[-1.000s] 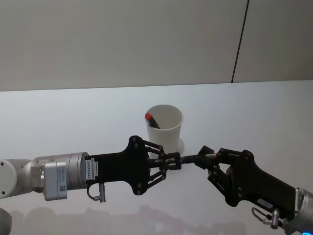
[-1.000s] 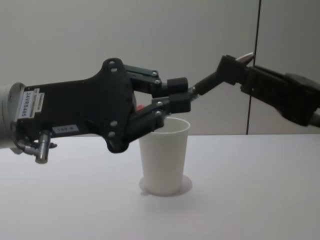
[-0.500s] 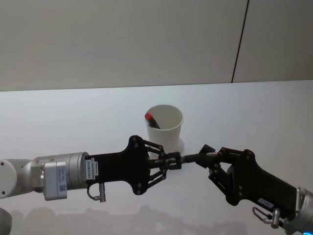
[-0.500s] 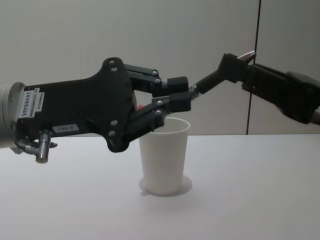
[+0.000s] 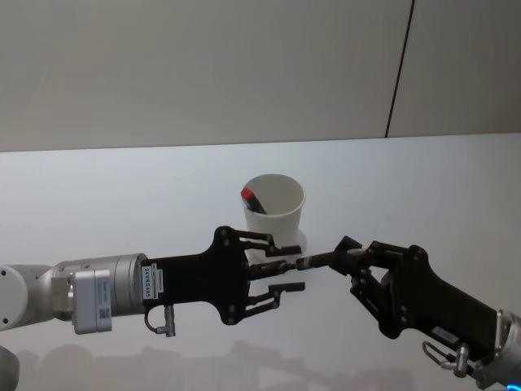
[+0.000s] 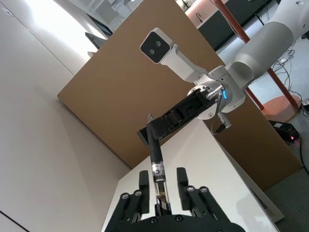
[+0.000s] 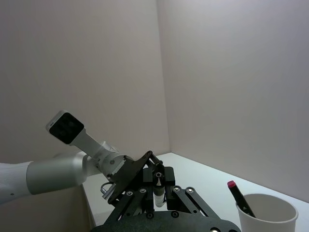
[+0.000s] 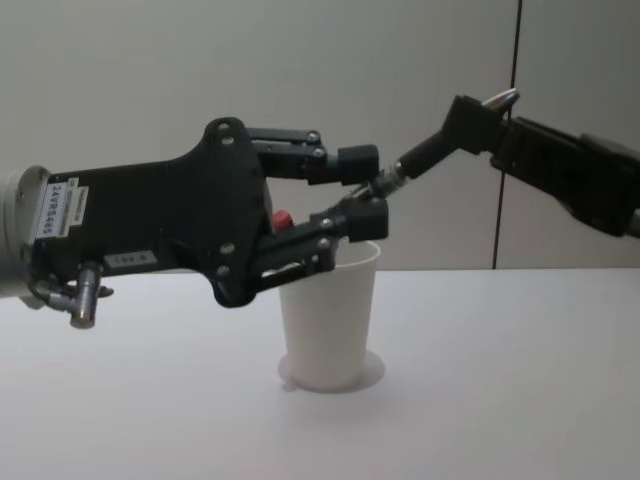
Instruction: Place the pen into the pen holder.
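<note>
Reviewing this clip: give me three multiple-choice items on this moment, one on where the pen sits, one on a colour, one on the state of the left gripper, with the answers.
1. Where is the dark pen that passes between the arms?
A. lying on the table
B. in the air, held by the right gripper, its free end between the left gripper's fingers
C. standing in the cup

2. What colour is the tip of the pen already in the pen holder?
A. red
B. green
C. yellow

3. How do the left gripper's fingers stand?
A. clamped on the pen
B. clamped on the cup rim
C. spread apart around the pen

Answers:
1 B: the right gripper grips the dark pen above the table.
2 A: a red tip pokes from the pen holder.
3 C: the left gripper shows gaps on both sides of the pen.
</note>
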You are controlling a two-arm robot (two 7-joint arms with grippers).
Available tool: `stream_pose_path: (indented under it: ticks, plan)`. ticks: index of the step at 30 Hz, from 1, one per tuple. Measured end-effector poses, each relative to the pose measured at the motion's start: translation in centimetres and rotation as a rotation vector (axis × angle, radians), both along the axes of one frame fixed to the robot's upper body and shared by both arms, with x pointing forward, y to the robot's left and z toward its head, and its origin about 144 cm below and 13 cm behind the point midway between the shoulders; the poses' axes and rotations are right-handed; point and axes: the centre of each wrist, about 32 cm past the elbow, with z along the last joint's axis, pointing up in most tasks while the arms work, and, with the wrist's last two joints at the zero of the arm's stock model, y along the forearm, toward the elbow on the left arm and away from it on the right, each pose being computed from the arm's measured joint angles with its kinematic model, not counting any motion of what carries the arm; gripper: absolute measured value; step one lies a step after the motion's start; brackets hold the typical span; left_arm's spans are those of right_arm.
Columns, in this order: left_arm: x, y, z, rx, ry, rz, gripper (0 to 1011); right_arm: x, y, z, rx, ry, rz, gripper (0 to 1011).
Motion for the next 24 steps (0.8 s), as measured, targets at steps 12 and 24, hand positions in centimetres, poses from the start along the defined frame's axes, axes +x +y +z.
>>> stream_pose_path:
  ticks: [12,24]
  plan:
    - [0.0,-0.02,0.0,0.0,0.0,0.0,702,-0.05,-0.01,0.13,0.004,-0.006,0.001,125]
    - [0.0,-0.03,0.01,-0.002,0.0,0.0,1004,-0.23,-0.14,0.26,0.004,-0.01,-0.005,124]
